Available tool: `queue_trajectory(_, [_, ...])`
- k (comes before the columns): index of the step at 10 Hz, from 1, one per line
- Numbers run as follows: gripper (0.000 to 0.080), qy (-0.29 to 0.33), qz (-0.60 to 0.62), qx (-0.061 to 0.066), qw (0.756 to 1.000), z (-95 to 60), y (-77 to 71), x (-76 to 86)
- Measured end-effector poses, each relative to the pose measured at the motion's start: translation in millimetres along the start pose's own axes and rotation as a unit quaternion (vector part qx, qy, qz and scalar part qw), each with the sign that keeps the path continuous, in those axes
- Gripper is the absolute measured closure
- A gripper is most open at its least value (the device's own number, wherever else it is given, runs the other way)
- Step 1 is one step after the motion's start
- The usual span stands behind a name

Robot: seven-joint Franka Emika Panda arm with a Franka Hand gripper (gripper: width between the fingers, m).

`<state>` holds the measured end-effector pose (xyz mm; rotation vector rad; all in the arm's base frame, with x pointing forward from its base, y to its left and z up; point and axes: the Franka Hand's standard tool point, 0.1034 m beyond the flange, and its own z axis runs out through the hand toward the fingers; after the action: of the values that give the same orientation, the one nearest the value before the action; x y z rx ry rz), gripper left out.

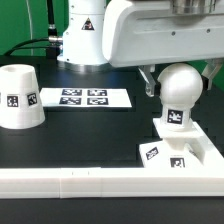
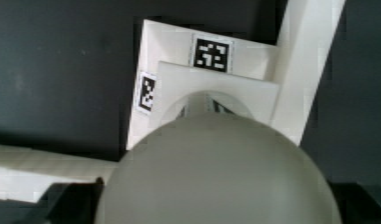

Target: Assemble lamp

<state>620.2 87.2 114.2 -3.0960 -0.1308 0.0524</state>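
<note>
The round white bulb (image 1: 181,88) stands upright over the flat square base (image 1: 190,152) at the exterior view's right. Its tagged neck reaches the base's raised middle; I cannot tell whether it is seated. My gripper (image 1: 178,84) is shut on the bulb's round head, with a dark finger (image 1: 149,80) on its side. In the wrist view the bulb (image 2: 213,160) fills the lower part, between my gripper's (image 2: 213,205) dark fingers (image 2: 66,196), and the tagged base (image 2: 201,62) lies beyond it. The cup-like shade (image 1: 19,97) stands mouth down at the exterior view's left.
The marker board (image 1: 84,98) lies flat at the back middle. The long white border rail (image 1: 80,180) runs along the front and up beside the base; it also shows in the wrist view (image 2: 318,50). The arm's white pedestal (image 1: 82,35) stands behind.
</note>
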Motion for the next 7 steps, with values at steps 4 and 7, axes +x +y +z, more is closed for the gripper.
queue_trajectory(4, [0.0222,0.004,0.22,0.019,0.975,1.0,0.5,-0.7])
queue_trajectory(7, [0.0222,-0.001,0.372,0.02,0.928,1.8,-3.7,-0.6])
